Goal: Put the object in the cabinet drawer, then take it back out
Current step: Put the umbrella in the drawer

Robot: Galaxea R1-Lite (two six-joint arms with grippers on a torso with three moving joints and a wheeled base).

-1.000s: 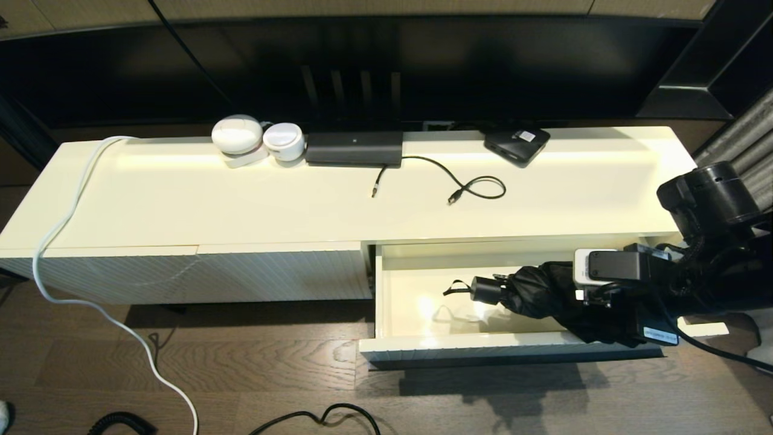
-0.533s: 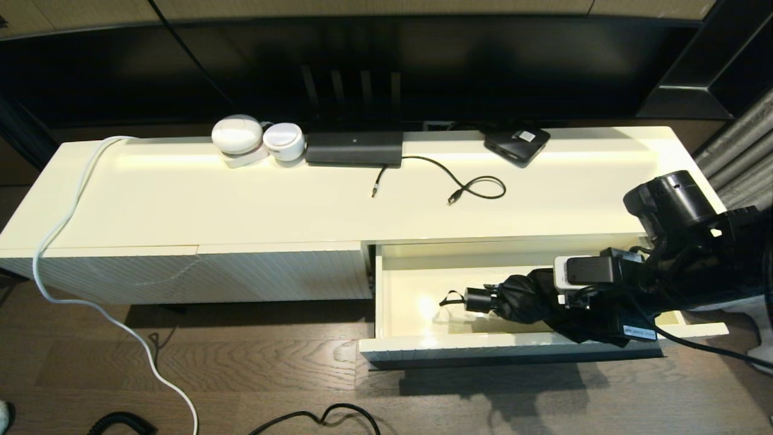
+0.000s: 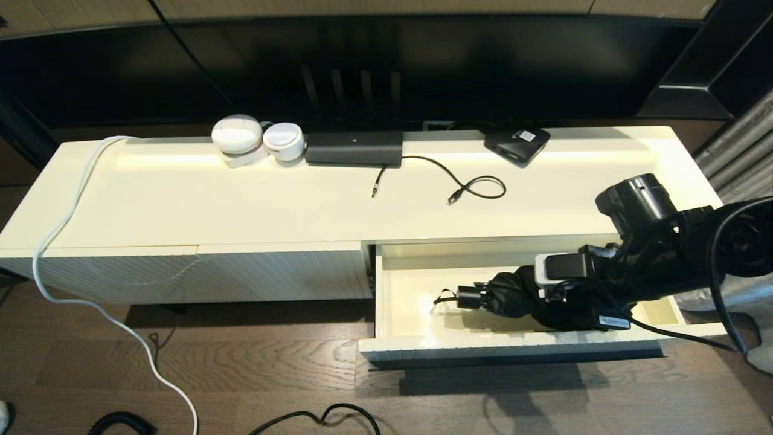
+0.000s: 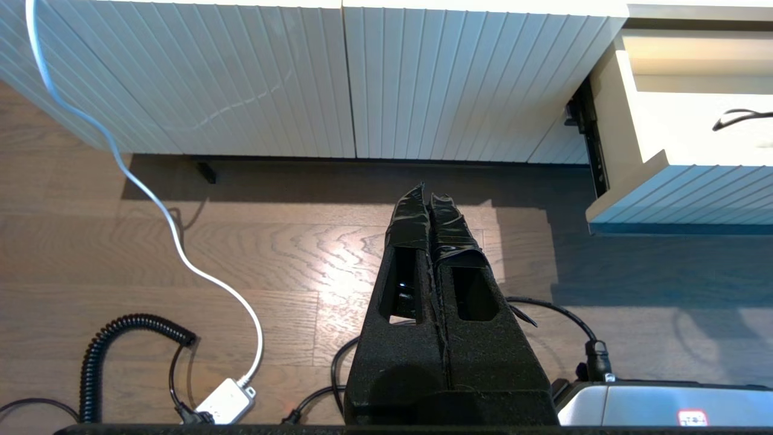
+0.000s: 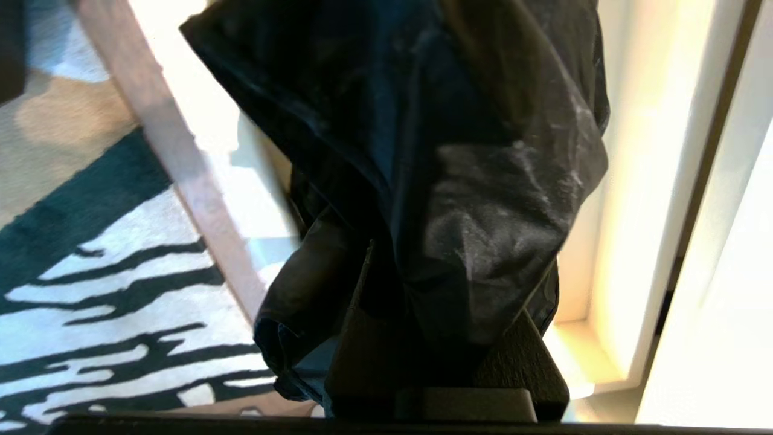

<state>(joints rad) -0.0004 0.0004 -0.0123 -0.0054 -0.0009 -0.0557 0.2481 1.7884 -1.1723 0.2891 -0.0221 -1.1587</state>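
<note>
The cabinet drawer (image 3: 423, 350) stands pulled out at the right of the cream cabinet, its ribbed front toward me. A folded black umbrella (image 3: 507, 296) lies low inside it, handle and wrist strap (image 3: 444, 297) pointing left. My right gripper (image 3: 564, 302) is shut on the umbrella's fabric body (image 5: 471, 199), which hides the fingertips. The drawer's cream interior (image 5: 628, 199) shows beside the fabric. My left gripper (image 4: 427, 196) hangs shut and empty over the wooden floor, out of the head view.
On the cabinet top (image 3: 241, 205) sit two white round devices (image 3: 256, 140), a black box (image 3: 354, 148) with a loose cable (image 3: 471, 187), and a small black device (image 3: 516, 144). A white cord (image 3: 72, 241) trails to the floor. A ribbed closed panel (image 4: 302, 78) is left of the drawer.
My right arm has moved left and down, carrying the umbrella lower into the drawer; its handle now sits further left near the drawer floor.
</note>
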